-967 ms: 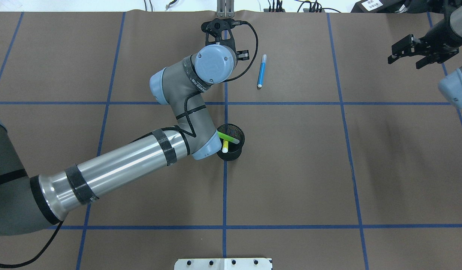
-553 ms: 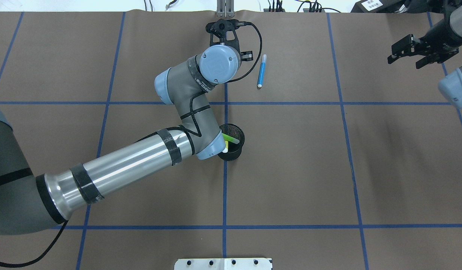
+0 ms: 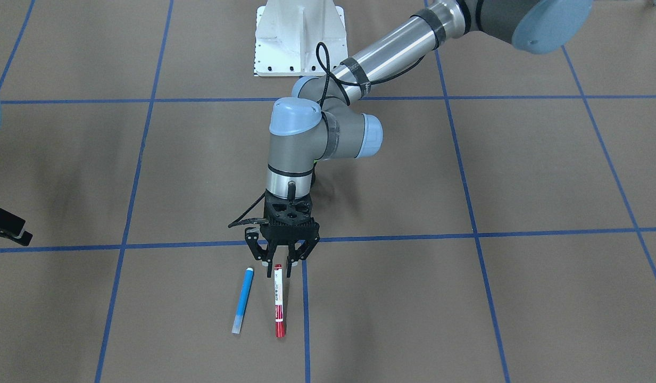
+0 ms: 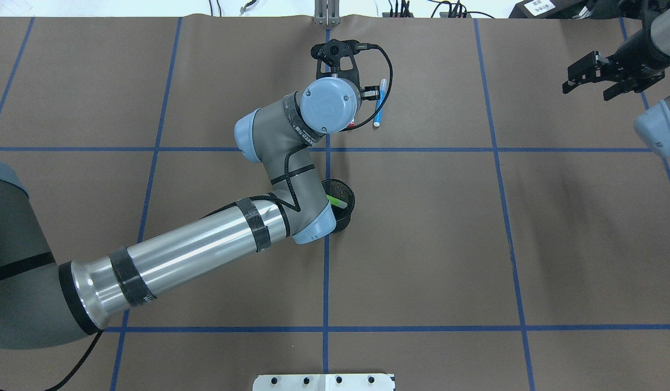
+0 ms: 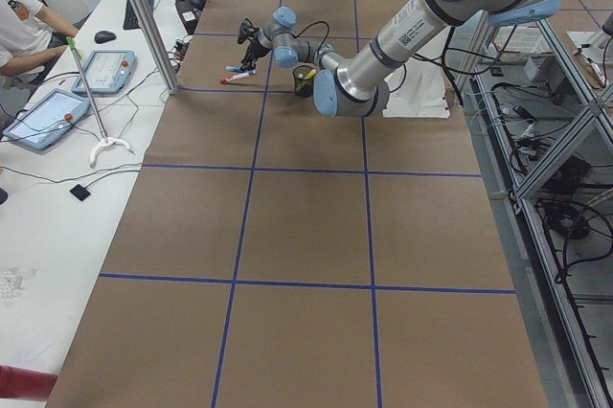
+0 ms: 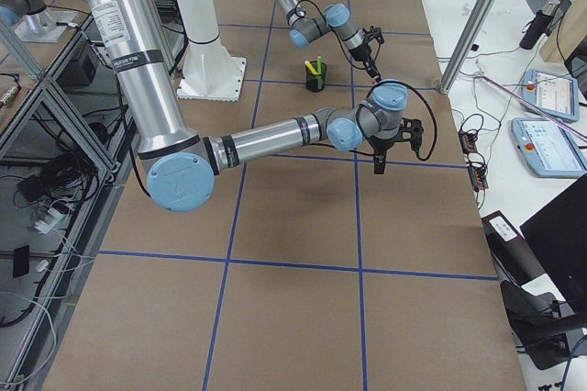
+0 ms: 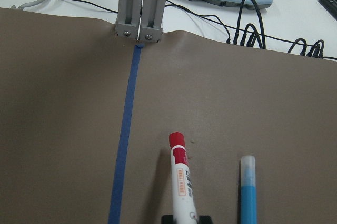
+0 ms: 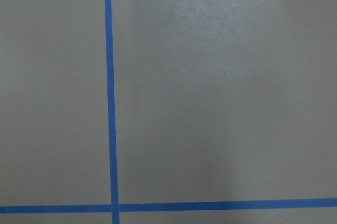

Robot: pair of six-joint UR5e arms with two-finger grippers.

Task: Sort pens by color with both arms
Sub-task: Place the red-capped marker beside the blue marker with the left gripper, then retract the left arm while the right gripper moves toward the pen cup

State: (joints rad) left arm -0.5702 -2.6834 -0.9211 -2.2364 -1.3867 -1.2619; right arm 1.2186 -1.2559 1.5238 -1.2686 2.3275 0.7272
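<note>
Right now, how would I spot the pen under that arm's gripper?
On the brown table taped with blue lines, find the left gripper. Two pens lie side by side there; it's the white pen with red cap and red end, not the blue pen.

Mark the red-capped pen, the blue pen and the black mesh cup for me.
red-capped pen (image 3: 278, 298), exterior front-facing view, middle of its barrel.
blue pen (image 3: 243, 299), exterior front-facing view, middle of its barrel.
black mesh cup (image 4: 350, 209), overhead exterior view, right rim.
</note>
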